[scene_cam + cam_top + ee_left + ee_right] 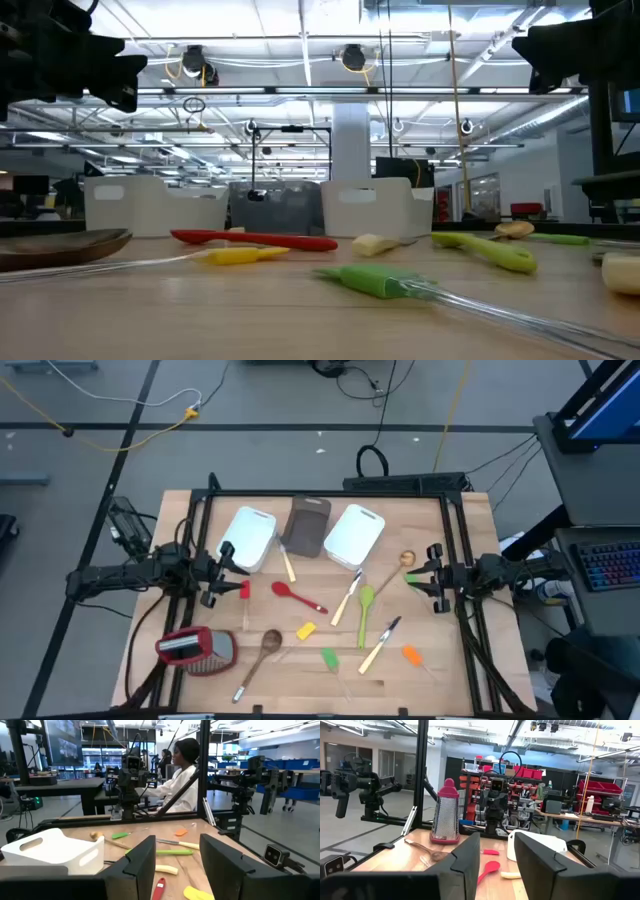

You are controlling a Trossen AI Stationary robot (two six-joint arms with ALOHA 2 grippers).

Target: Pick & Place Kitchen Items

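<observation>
Several small utensils lie flat on the wooden table (460,530): a red spoon (298,598), a green spoon (366,610), a wooden spoon (260,655), yellow (305,631), green (330,660), orange (412,655) and red (244,592) spatulas, and pale-handled knives (347,598) (378,645). My left gripper (222,573) is open and empty above the table's left side, level, near the red spatula; its fingers also show in the left wrist view (180,865). My right gripper (432,577) is open and empty above the table's right side, level, and also shows in the right wrist view (496,860).
Two white tubs (248,538) (354,535) and a dark tub (308,525) stand at the far middle. A metal grater with a red top (195,648) stands at the near left. A black frame (330,493) edges the table. A person in a white coat (182,775) sits beyond the right side.
</observation>
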